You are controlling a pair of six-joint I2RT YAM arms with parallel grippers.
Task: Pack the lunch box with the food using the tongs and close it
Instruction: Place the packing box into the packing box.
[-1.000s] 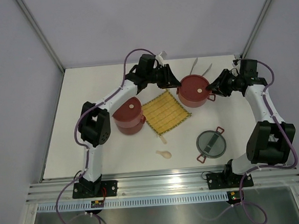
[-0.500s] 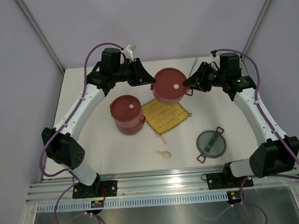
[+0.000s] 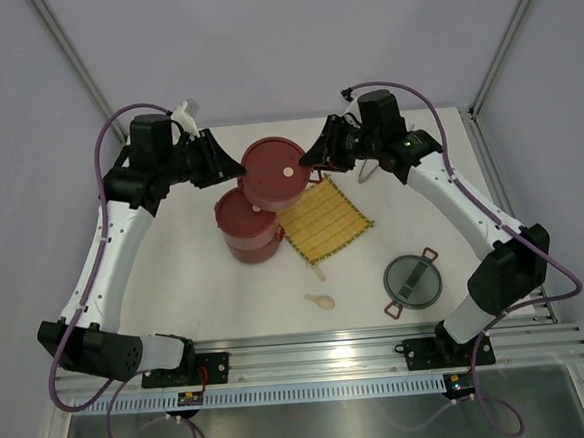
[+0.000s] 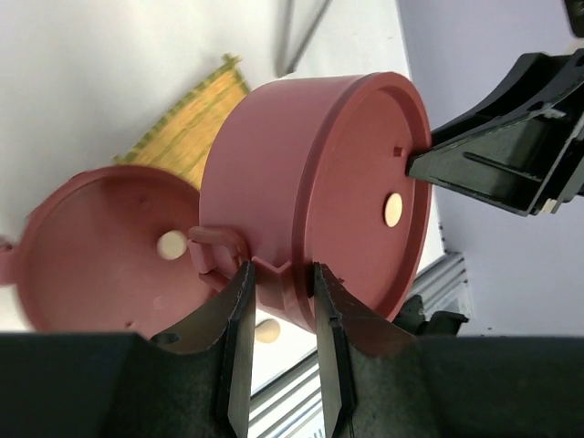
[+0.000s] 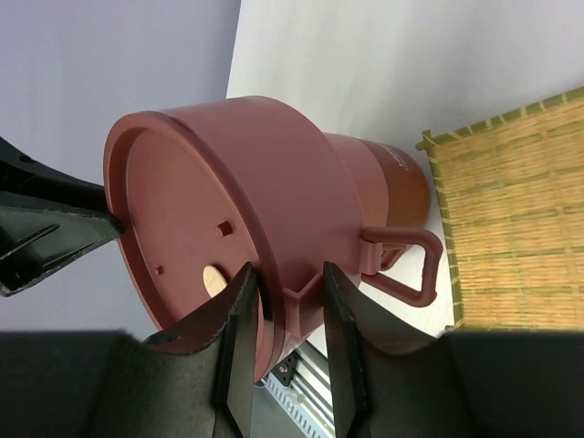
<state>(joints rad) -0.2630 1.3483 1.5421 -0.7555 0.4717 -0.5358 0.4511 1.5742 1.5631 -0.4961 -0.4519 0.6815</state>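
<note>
Pinching one lidded red tier [image 3: 277, 173] from both sides, my left fingers [image 3: 230, 169] and right fingers [image 3: 313, 159] are each clamped on a small notched tab on its wall, beside a loop handle. It hangs over the far edge of the second tier [image 3: 245, 229], which stands on the table [image 3: 176, 277] just left of the yellow mat [image 3: 324, 218]; I cannot tell whether the two touch. Flat red disc lids cover both, so their insides are hidden. The tongs [image 4: 290, 64] lie far off, cut by my left camera's top edge and mostly behind my right arm from above. The grey lid [image 3: 413, 281] and cream spoon [image 3: 320, 301] lie nearer.
</note>
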